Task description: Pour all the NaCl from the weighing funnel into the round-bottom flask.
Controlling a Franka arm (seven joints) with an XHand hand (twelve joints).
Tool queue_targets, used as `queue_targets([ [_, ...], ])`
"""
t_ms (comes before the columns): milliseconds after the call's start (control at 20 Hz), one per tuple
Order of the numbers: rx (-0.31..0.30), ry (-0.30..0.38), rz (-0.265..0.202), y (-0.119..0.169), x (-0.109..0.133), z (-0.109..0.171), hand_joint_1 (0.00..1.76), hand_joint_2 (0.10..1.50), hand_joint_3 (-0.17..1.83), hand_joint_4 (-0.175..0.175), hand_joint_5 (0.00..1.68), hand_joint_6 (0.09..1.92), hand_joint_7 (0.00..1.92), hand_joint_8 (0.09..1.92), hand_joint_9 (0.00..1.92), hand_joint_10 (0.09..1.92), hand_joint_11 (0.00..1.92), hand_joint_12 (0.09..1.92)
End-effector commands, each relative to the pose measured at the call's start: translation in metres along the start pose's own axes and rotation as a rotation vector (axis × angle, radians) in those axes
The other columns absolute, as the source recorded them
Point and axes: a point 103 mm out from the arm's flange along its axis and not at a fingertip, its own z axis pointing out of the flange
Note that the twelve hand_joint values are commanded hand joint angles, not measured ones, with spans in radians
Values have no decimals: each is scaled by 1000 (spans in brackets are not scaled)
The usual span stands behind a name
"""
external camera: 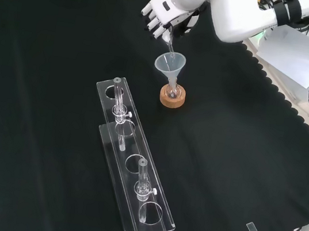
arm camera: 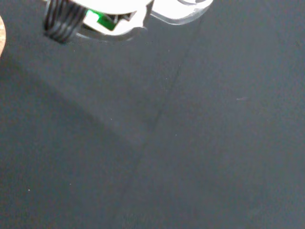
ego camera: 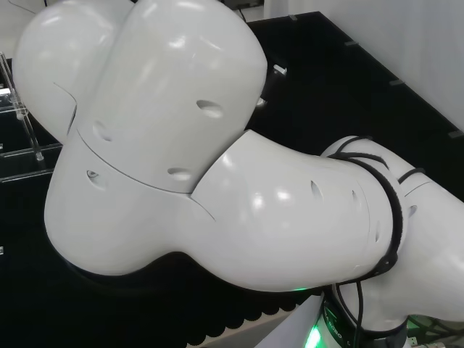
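**Ana:** At the top of the front view, just above the cork ring stand [external camera: 172, 97], where is the hand [external camera: 165, 11]?

**Ben:** It hangs down from the white arm [external camera: 240, 12], fingers [external camera: 154, 23] curled and pointing toward the cork ring. They pinch a slim clear piece, which I take for the weighing funnel [external camera: 167, 39]. It slants down from the fingertips, its lower end at the rim of the clear plastic funnel [external camera: 169, 65].

**Ana:** And that plastic funnel?

**Ben:** Upright, directly above the cork ring, its stem going down into the neck of the round-bottom flask [external camera: 173, 89] that sits in the ring. The flask is clear glass and hard to make out; I cannot tell what it holds, nor whether any salt is in the weighing funnel.

**Ana:** What else lies near the cork ring?

**Ben:** Below and left of it in the front view, a long clear acrylic rack [external camera: 135, 168] runs slantwise down the black cloth [external camera: 40, 104], well apart from the ring at its far end, near it at its top end. Two small glass pieces stand in its holes.

**Ana:** The head view?

**Ben:** Big white arm links [ego camera: 167, 130] stand across it, black cloth behind them.

**Ana:** The wrist view?

**Ben:** Dark cloth, and a blurred white and black part of the hand [arm camera: 114, 14].
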Motion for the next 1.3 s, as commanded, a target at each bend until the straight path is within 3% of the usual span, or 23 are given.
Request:
queue_targets([
  [50, 8, -32, -2, 2, 0, 1, 1103, 664, 768, 137, 1132, 968, 822, 680, 1138, 415, 851, 1050],
  [1300, 25, -167, -2, 9, 2, -13, 1101, 662, 776, 141, 1130, 976, 820, 680, 1139, 413, 849, 1046],
])
